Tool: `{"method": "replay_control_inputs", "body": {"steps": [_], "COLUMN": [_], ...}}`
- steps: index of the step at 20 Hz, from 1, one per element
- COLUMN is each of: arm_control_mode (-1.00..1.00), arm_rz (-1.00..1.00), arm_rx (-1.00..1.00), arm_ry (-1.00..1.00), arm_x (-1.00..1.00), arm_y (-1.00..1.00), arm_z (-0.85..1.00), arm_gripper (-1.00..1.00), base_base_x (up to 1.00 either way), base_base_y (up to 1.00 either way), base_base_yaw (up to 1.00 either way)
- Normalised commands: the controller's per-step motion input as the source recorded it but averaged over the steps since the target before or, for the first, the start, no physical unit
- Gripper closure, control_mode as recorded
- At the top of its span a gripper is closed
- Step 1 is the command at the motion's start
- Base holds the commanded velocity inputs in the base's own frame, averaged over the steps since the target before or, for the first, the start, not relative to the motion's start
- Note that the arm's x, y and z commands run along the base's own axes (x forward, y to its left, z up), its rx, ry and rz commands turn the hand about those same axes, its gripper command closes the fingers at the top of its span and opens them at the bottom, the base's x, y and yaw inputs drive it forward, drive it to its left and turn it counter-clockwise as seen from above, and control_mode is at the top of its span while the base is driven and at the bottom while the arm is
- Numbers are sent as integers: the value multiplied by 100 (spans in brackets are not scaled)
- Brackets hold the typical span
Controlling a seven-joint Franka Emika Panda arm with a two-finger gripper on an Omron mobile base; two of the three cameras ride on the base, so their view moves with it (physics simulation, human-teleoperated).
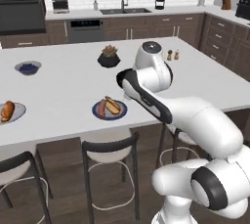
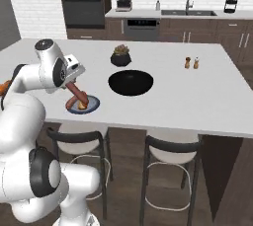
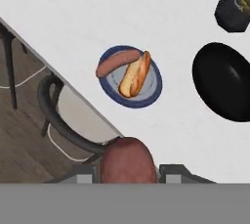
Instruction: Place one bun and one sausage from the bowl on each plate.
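While the gripper (image 3: 128, 169) clamps a sausage (image 2: 75, 92), the blue-rimmed plate (image 3: 154, 92) at twelve o'clock is served; it probably belongs on the pale plate (image 1: 18, 113).

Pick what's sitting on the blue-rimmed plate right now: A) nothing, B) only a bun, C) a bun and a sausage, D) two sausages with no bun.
C: in the hand view the blue-rimmed plate carries a bun with a sausage lying beside it, while the gripper holds a second sausage between its jaws.
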Motion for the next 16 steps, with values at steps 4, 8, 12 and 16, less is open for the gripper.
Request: {"method": "replay_control_inputs", "body": {"steps": [4, 8, 12, 16], "arm_control_mode": [100, 100, 100, 100], "arm_rz": [0, 0, 0, 0], "arm_rx": [0, 0, 0, 0], "arm_ry": [0, 0, 0, 0], "arm_x": [0, 0, 0, 0], "arm_y": [0, 0, 0, 0], "arm_z": [0, 0, 0, 0], "arm_gripper": [100, 100, 100, 100], "base_base_x": [3, 11, 24, 29], "base_base_y": [100, 100, 100, 100], "base_base_yaw": [-18, -21, -23, -19]}}
